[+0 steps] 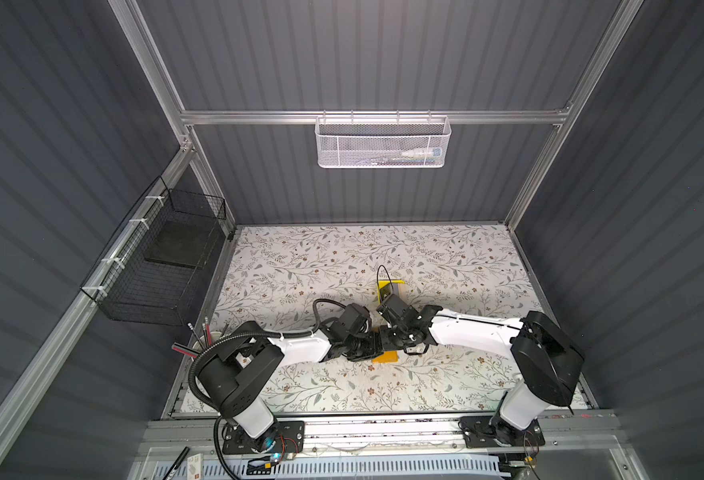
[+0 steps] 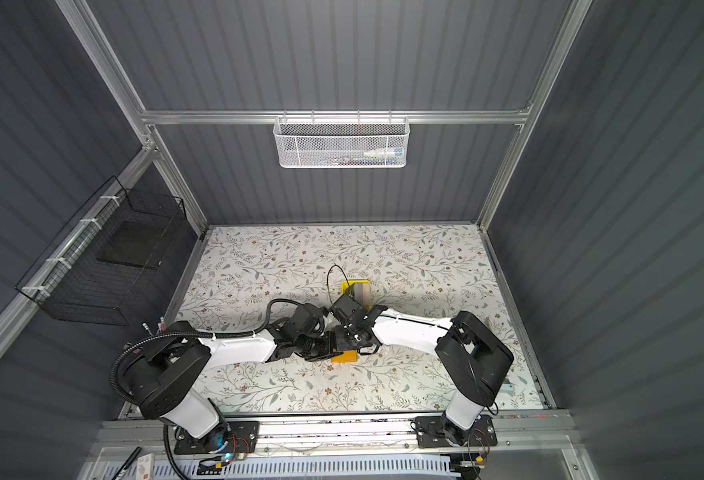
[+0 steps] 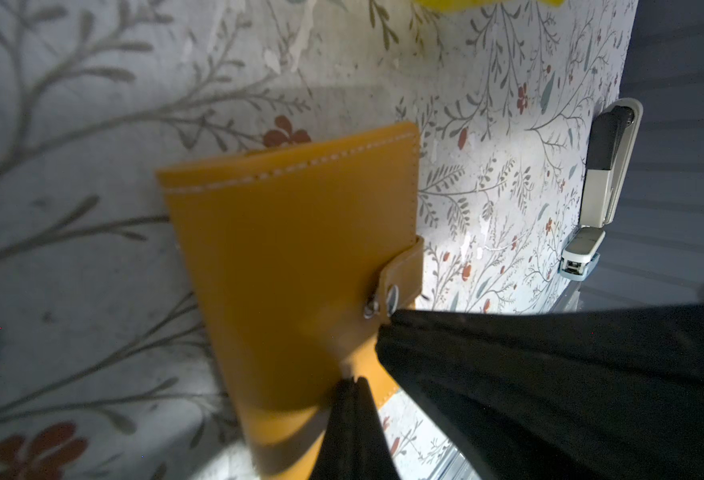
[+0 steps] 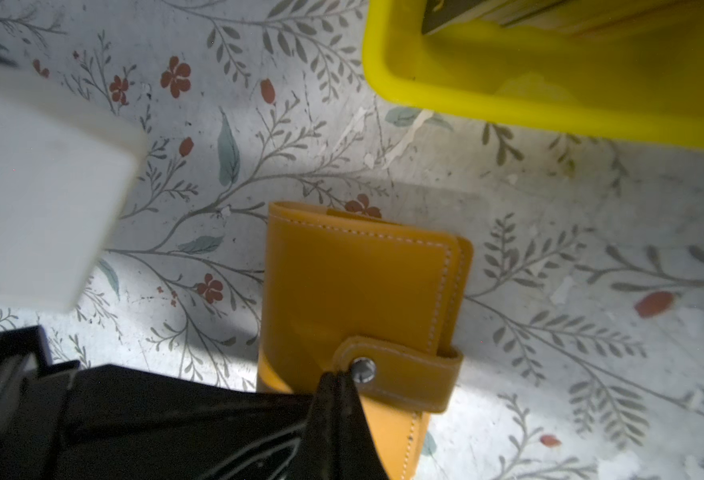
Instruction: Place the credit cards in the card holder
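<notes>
**1. Card holder** point(image 3: 292, 270): a mustard orange-yellow, leather-like booklet wallet with pale stitching. It lay flat and closed on the floral-patterned tabletop point(image 1: 342, 257), about midway between the left and right edges and nearer the front edge than the back. Its strap point(image 4: 408, 374) wrapped over the opening side, with the metal snap button point(image 4: 362, 370) seated on the cover. In both top views the two arms hid all but a small yellow patch of it.

**2. Credit cards** point(image 4: 441, 18): a bundle of thin plastic cards (one dark edge, the rest pale beige) stood in a small bright-yellow plastic tray point(image 4: 466, 104). The tray sat just behind the card holder, toward the back edge, and did not touch it.

**3. Left end effector** point(image 3: 351, 384): its black fingers were pressed together with nothing between them. The tips rested on the card holder's cover near the strap.

**4. Right end effector** point(image 4: 335, 380): its fingers were likewise together. The tips met the free end of the strap, just beside the snap button, and no grip on the strap could be made out.

**5. Stapler** point(image 3: 607, 166): grey and beige, it lay along the tabletop's right edge, well apart from the card holder.
</notes>
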`<state>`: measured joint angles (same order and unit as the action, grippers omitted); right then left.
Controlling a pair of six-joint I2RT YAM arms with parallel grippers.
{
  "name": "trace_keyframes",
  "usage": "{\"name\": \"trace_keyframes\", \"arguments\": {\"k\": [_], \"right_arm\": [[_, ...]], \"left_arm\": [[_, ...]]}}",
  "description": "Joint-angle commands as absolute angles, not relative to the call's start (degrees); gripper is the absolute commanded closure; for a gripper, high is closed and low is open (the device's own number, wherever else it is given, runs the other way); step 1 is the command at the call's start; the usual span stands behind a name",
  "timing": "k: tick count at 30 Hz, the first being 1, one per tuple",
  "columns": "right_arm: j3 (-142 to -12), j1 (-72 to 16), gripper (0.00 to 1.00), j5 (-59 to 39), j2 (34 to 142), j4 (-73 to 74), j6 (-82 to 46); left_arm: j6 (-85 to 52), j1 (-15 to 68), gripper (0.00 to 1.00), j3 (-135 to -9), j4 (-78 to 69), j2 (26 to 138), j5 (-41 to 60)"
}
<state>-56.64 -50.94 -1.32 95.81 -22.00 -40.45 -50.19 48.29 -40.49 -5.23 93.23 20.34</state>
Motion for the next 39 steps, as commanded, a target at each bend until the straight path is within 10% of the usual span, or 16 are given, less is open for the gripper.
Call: {"name": "trace_keyframes", "arguments": {"k": [1, 28, 39], "right_arm": [[-57.84, -51.15, 1.0, -1.02, 97.03, -24.39, -40.34], [-60.3, -51.5, 0.65, 4.24, 95.09, -28.82, -39.69], [-63.11, -52.56, 0.67, 7.79, 97.71, -32.41, -39.73]], "left_arm": [[-50.32, 48.57, 1.0, -38.45, -0.12, 93.6, 17.7], [-51.06, 48.52, 1.0, -37.79, -1.53, 93.14, 17.93], [-51.0, 48.54, 1.0, -37.31, -1.55, 92.72, 17.93]]}}
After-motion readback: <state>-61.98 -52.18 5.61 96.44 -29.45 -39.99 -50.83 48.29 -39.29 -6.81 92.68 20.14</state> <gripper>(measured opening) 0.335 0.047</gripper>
